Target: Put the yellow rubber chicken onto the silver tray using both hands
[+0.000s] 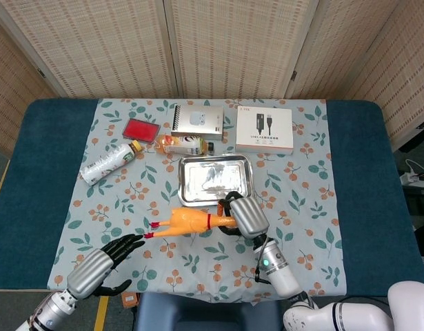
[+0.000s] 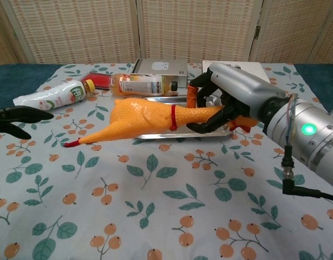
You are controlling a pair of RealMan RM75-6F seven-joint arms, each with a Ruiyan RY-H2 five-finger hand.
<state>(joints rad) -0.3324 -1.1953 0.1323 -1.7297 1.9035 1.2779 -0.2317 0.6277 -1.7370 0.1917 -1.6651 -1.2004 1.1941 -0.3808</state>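
Right hand grasping chicken by the neck, lifted at tray's 6 o'clock edge, left hand released, fingers spread, at counter's 7 o'clock

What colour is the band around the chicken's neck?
Red. The band circles the yellow rubber chicken; the chest view shows it best.
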